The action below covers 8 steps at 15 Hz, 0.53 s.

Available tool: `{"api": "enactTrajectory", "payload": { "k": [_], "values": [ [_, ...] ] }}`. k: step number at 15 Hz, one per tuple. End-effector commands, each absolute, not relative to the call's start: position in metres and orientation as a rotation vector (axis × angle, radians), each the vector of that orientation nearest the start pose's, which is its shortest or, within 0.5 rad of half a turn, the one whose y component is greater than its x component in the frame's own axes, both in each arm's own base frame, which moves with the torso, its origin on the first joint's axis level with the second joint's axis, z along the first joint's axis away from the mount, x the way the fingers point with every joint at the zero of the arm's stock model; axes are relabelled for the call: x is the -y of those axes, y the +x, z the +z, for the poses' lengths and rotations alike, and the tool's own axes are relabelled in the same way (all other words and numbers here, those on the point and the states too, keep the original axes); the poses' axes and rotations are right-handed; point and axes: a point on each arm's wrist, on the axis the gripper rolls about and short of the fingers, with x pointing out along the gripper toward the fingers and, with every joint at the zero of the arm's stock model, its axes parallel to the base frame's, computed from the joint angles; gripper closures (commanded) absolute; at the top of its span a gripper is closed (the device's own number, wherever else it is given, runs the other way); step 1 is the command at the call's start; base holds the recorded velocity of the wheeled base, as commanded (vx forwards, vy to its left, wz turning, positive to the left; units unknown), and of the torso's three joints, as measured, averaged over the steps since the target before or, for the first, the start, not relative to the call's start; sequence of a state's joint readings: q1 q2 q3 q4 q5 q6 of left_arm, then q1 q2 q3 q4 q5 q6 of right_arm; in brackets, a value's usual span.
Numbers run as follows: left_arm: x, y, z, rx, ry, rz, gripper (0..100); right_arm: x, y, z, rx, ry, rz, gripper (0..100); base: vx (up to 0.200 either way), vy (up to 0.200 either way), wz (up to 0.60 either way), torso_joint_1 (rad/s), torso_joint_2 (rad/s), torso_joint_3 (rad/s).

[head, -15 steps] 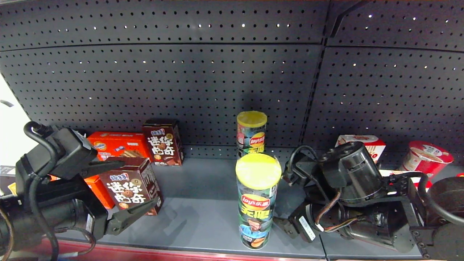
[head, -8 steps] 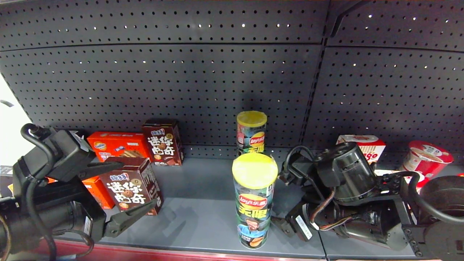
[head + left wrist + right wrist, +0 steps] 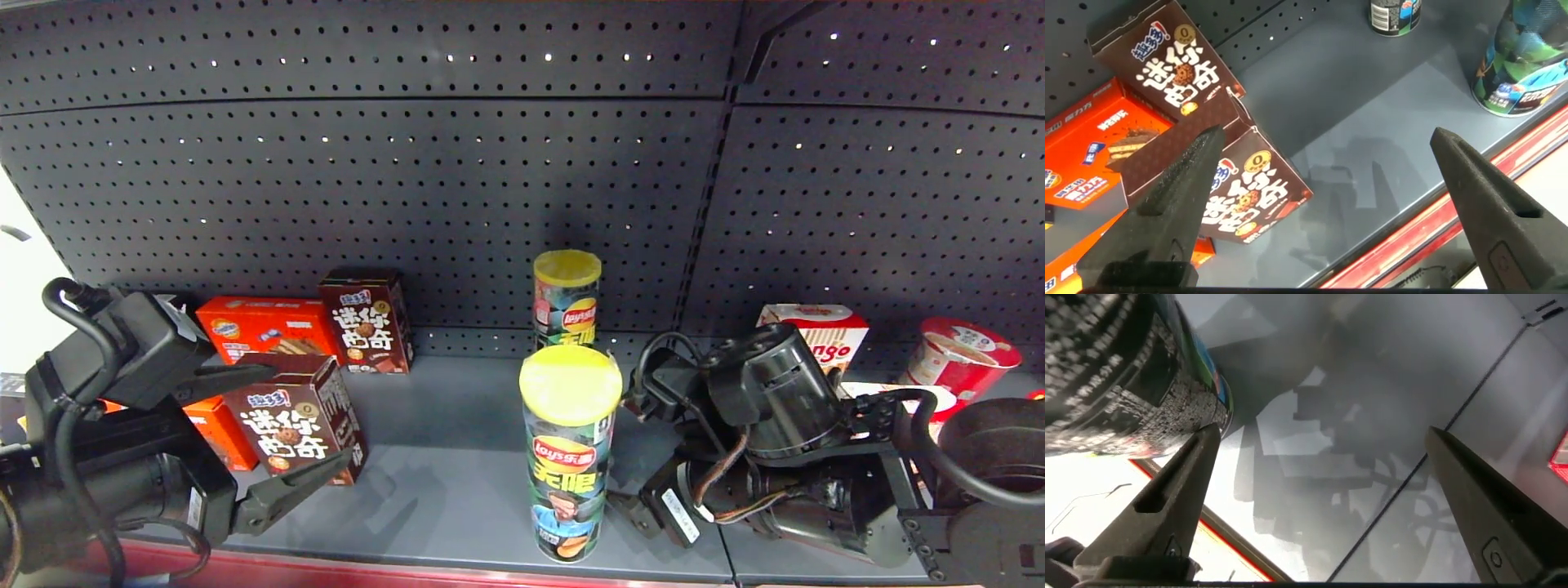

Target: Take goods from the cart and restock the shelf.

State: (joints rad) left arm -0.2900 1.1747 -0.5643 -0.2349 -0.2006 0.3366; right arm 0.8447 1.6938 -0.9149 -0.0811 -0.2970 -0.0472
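Two yellow-lidded chip cans stand on the grey shelf (image 3: 457,425), the front can (image 3: 569,457) near the shelf edge and the back can (image 3: 566,298) by the pegboard. My right gripper (image 3: 1323,437) is open just right of the front can (image 3: 1127,367), one finger beside its base; contact is hard to judge. At the left, my left gripper (image 3: 312,412) is open, one finger in front of the front brown cookie box (image 3: 294,420) and the other well clear of it. The left wrist view shows that box (image 3: 1249,192) partly behind the left finger of the left gripper (image 3: 1327,137).
A second brown box (image 3: 365,320) and orange boxes (image 3: 265,327) sit at the back left. A white-and-red box (image 3: 816,327) and a red cup (image 3: 963,355) stand behind the right arm. A red strip (image 3: 408,569) runs along the shelf's front edge.
The right arm has shifted left, and the front chip can has slid a little left with it. The left arm has barely moved.
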Motion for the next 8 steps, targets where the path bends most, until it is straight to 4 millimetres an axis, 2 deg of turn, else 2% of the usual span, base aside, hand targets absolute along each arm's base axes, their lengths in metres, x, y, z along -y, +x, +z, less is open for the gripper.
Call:
{"api": "enactTrajectory", "payload": {
  "k": [1,6,8],
  "values": [
    [0.051,0.155,0.202,-0.288,0.342,-0.544,0,-0.215,0.199,0.162,-0.586,-0.43,0.541,0,0.0,0.0,0.0,0.0,0.0,0.0],
    [0.05,0.153,0.203,-0.281,0.34,-0.539,0,-0.212,0.196,0.164,-0.581,-0.425,0.541,0,0.0,0.0,0.0,0.0,0.0,0.0],
    [0.049,0.152,0.203,-0.277,0.34,-0.536,0,-0.202,0.19,0.176,-0.547,-0.406,0.525,0,0.0,0.0,0.0,0.0,0.0,0.0]
  ]
}}
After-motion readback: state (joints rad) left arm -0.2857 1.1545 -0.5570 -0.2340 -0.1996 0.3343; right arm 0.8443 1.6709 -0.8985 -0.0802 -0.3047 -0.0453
